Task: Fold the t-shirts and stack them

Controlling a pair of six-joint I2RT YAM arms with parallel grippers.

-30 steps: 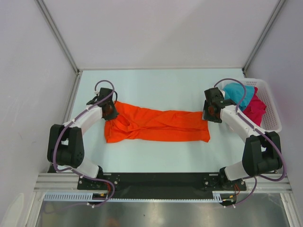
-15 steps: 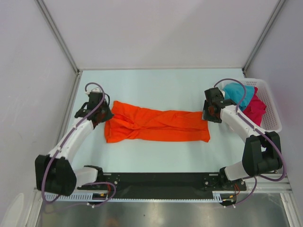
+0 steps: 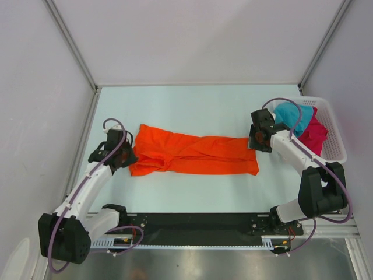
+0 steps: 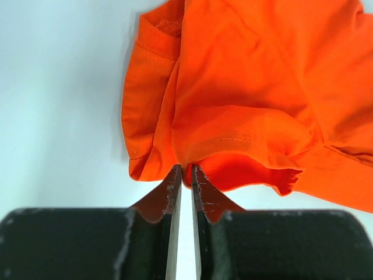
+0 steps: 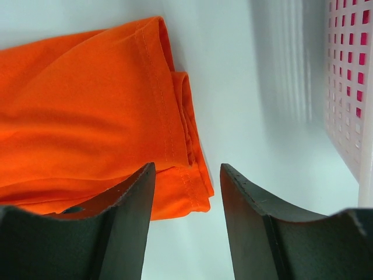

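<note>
Looking down from above, the orange t-shirt is stretched out as a long, rumpled band across the middle of the smooth pale table, with twisty creases through its centre. It's soft knit stuff, and the stitched hems show clearly up close.

The left gripper is at the shirt's left end. Its black, scuffed, wedge-shaped fingers are almost together with just a thin slit between them, and the tips sit right against a bunched fold where the creases converge. Honestly can't tell if it's actually pinching the cloth or only touching it.

The right gripper sits at the right end with its chunky dark fingers spread apart. The doubled-over hem corner lies on the table in the gap between them, and they aren't clamped on anything.

Off to the right is the white slotted plastic basket. The teal t-shirt and the magenta t-shirt are crumpled inside it, teal on the far-left side and magenta peeking through the slots.
</note>
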